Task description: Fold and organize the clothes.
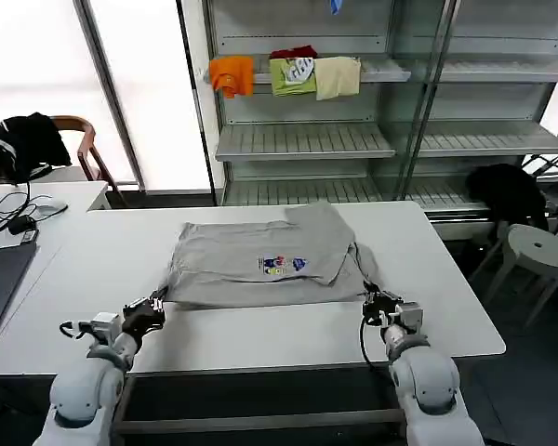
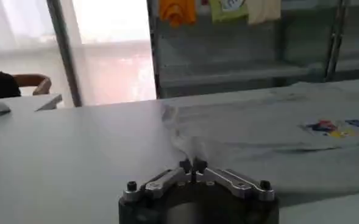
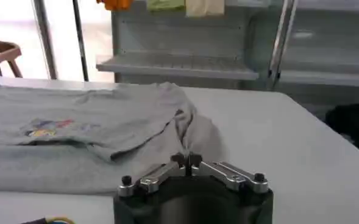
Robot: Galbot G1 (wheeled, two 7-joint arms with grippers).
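A white counter (image 1: 260, 334) stands before grey metal shelving (image 1: 302, 139) draped with orange, green and cream garments (image 1: 288, 74), bright windows (image 1: 149, 84) and a wooden chair (image 1: 86, 149) to its left, a white stool (image 1: 537, 251) to its right.

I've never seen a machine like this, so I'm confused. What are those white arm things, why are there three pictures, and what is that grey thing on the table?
Those are a robot's two arms. The big picture comes from a camera on its head, looking down at a white table. The other two come from cameras on its wrists, so each looks out just behind a gripper.

The grey thing is a shirt with a small colourful print, lying partly folded. The left gripper has its fingers shut on the shirt's near left corner, and the right gripper is shut on the near right corner. In the wrist pictures you can see the cloth pinched at the left gripper and the right gripper.

Orange, green and cream clothes hang on a shelf behind.
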